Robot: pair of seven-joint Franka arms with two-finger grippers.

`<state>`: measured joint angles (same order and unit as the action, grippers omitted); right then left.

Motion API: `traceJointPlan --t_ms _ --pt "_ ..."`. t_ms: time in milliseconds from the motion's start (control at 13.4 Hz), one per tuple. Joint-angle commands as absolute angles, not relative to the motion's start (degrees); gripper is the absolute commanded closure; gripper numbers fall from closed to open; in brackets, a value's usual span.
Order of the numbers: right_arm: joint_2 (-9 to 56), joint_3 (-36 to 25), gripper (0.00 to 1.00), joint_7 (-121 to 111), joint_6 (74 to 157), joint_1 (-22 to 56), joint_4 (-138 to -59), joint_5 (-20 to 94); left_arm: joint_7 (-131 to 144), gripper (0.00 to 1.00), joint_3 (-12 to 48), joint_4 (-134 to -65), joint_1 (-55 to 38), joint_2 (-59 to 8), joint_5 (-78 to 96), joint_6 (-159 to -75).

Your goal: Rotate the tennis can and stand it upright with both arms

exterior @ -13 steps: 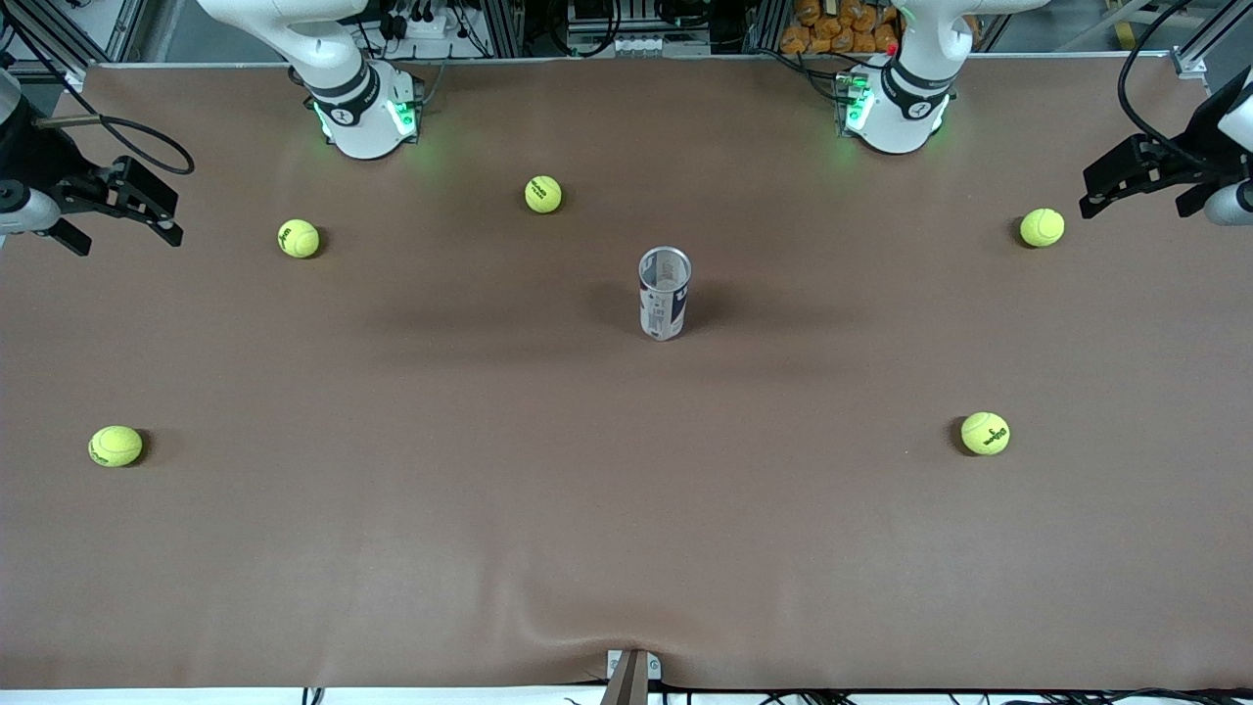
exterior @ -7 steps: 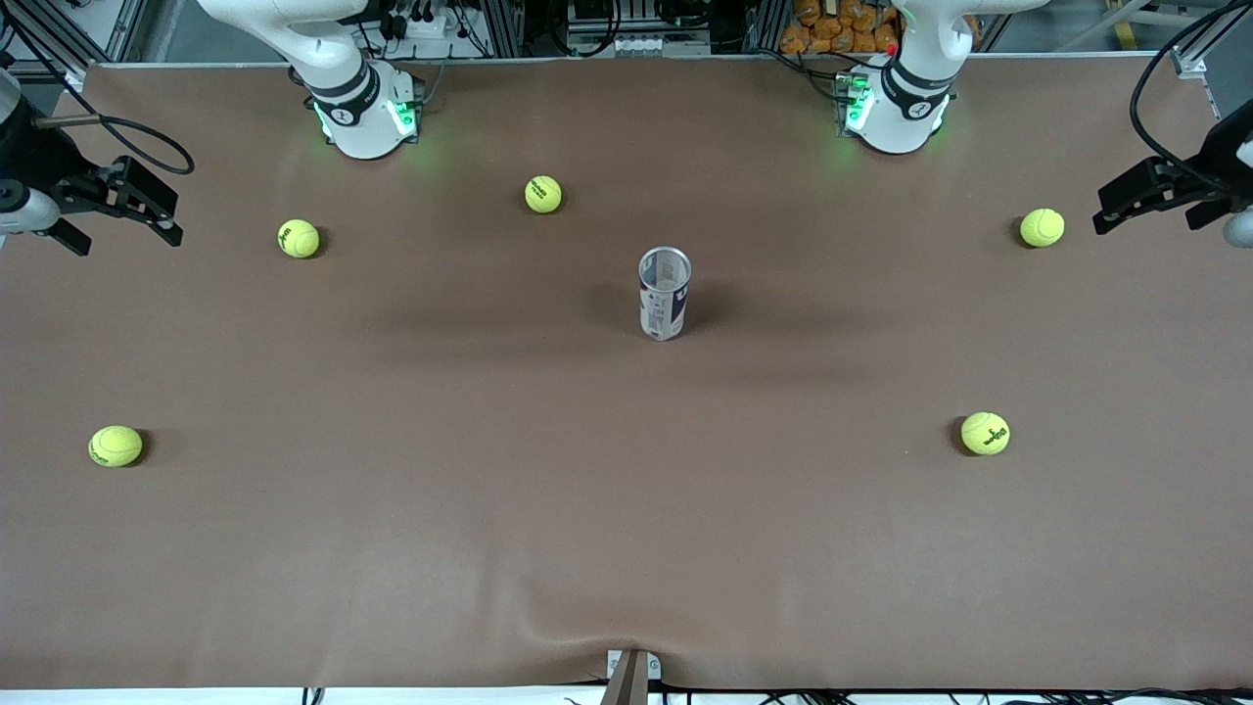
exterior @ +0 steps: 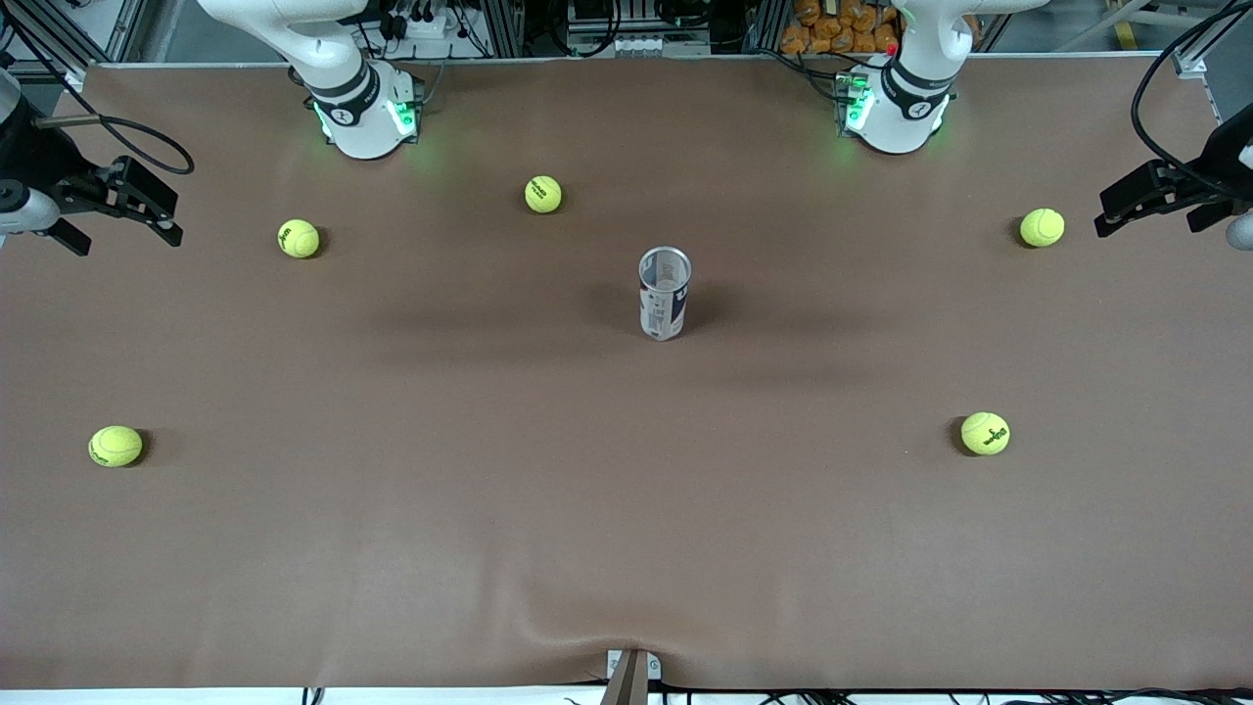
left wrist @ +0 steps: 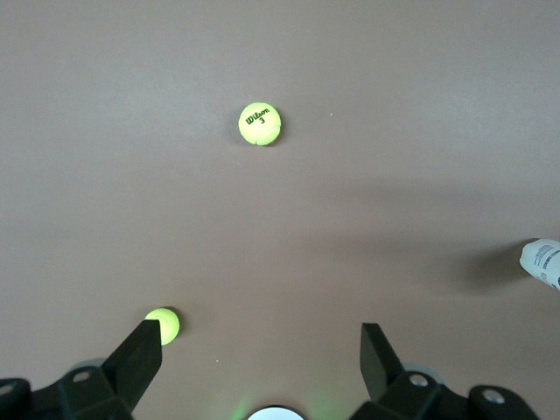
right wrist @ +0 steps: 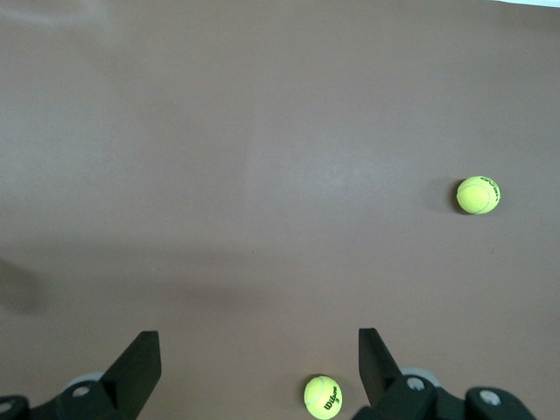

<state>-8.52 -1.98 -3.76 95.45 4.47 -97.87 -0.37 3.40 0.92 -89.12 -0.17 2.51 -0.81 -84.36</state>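
Observation:
The tennis can (exterior: 665, 294) stands upright near the middle of the brown table (exterior: 626, 548), its open silvery rim up and its white and dark-blue label toward the front camera. Neither gripper touches it. My left gripper (exterior: 1145, 223) hangs open and empty over the left arm's end of the table. In the left wrist view the left gripper (left wrist: 262, 343) is spread wide, and only an edge of the can (left wrist: 543, 262) shows. My right gripper (exterior: 129, 240) hangs open and empty over the right arm's end. The right wrist view shows the right gripper (right wrist: 259, 350) and two tennis balls on the table.
Several yellow-green tennis balls lie scattered around the can: one (exterior: 1042, 227) by the left gripper, one (exterior: 299, 238) toward the right gripper, one (exterior: 543, 194) between the bases. Two more lie nearer the front camera (exterior: 985, 433) (exterior: 116, 446).
The left gripper has drawn back toward the left arm's end of the table, away from the can. The right gripper and the can have stayed put.

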Motion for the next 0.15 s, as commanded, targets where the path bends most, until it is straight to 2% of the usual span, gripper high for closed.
traceJointPlan --t_ms 0,75 --pt "-8.70 -2.20 0.00 -2.90 95.27 4.83 -97.29 0.35 2.46 0.00 0.97 -89.82 -0.09 3.34 -0.44 -85.08" --pt "-8.70 -2.20 0.00 -2.90 95.27 4.75 -97.29 0.35 2.46 0.00 0.97 -89.74 -0.17 3.34 -0.53 -85.08"
